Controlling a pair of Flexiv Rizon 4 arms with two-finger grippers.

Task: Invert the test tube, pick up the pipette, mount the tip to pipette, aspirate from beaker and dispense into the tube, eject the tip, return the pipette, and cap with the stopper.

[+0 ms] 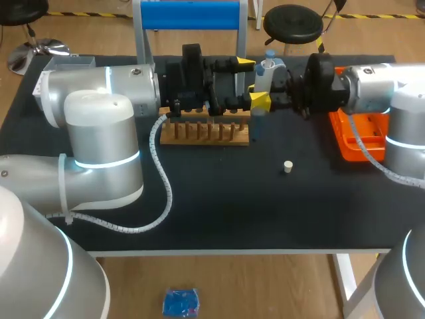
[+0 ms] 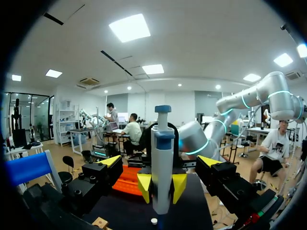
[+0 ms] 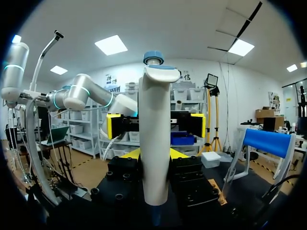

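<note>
standing upright between the two arms, the pipette has its long axis vertical, with the blue plunger on top and the thin end pointing down to the table. the right gripper is pinching its body from two sides, so the right arm is the one that carries it. the left gripper faces it from the opposite side with fingers spread wide, one yellow tip at each side of the pipette, not touching it. both hang above the right end of the wooden rack, at the far part of the table. i judge the next step is handing the pipette over, and for this the left gripper must close on it before the right one opens. the orange tray lies near, on the right arm's side of the rack; whether it holds tips i cannot tell. the left gripper is not in the way, standing open around the pipette to take it. the small white stopper lies alone nearer the front, well apart from both.
</note>
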